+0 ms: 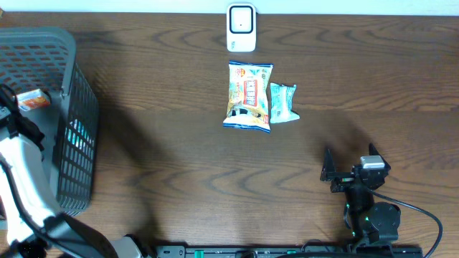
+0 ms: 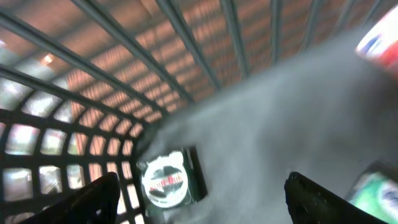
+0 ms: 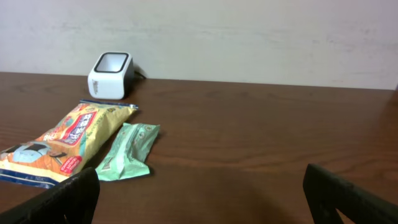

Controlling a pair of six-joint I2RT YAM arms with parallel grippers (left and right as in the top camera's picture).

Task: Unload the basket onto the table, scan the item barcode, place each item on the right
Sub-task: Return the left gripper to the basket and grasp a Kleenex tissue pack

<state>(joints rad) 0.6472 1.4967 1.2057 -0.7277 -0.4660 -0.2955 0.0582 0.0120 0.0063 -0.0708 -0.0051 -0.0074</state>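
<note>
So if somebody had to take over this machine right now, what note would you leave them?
The left gripper is open and empty, inside the grey basket, just above a black item with a round white label.
The right gripper is open and empty, low over the table.
The white barcode scanner stands at the far edge. The yellow snack bag and the green packet lie side by side in front of it.
Done: unclear. Nothing shows whether those two were scanned.
Left: grasp an item from the basket and show its barcode to the scanner.
</note>
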